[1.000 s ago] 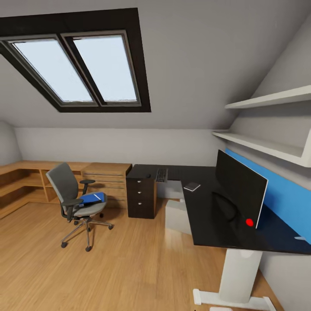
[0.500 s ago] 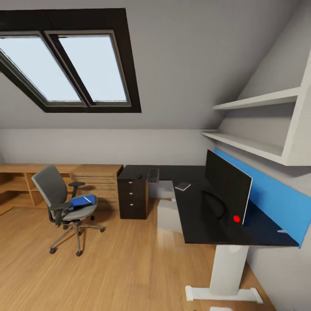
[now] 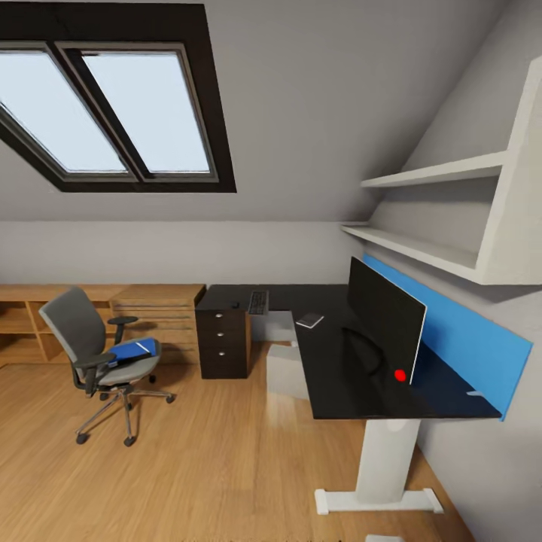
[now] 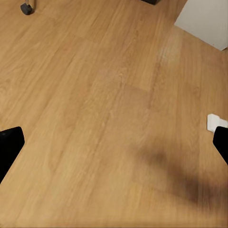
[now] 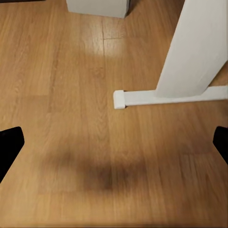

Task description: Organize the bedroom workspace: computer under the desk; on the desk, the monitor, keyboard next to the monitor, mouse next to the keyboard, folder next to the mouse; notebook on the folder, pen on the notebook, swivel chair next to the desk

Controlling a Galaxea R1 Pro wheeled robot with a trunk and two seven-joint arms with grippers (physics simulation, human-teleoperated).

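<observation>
The black L-shaped desk (image 3: 331, 376) runs along the right wall. On it stand the wide monitor (image 3: 384, 320), the pale notebook (image 3: 309, 321), the keyboard (image 3: 258, 302) and the small mouse (image 3: 235, 305). Under the desk sits the grey computer (image 3: 286, 370). At the left, apart from the desk, the swivel chair (image 3: 83, 339) carries the blue folder (image 3: 132, 351). The pen is too small to make out. My left gripper (image 4: 114, 145) and right gripper (image 5: 114, 147) both hang open over bare wooden floor, holding nothing.
A light wooden drawer cabinet (image 3: 162, 316) and low shelving (image 3: 22, 320) line the back wall. White wall shelves (image 3: 436, 256) hang over the desk. The desk's white leg (image 5: 199, 52) and foot (image 5: 161, 97) stand close ahead of the right gripper. A chair caster (image 4: 26, 7) lies far ahead of the left one.
The whole head view has slid left as the camera moved. The desk, chair and the things on them have kept their places.
</observation>
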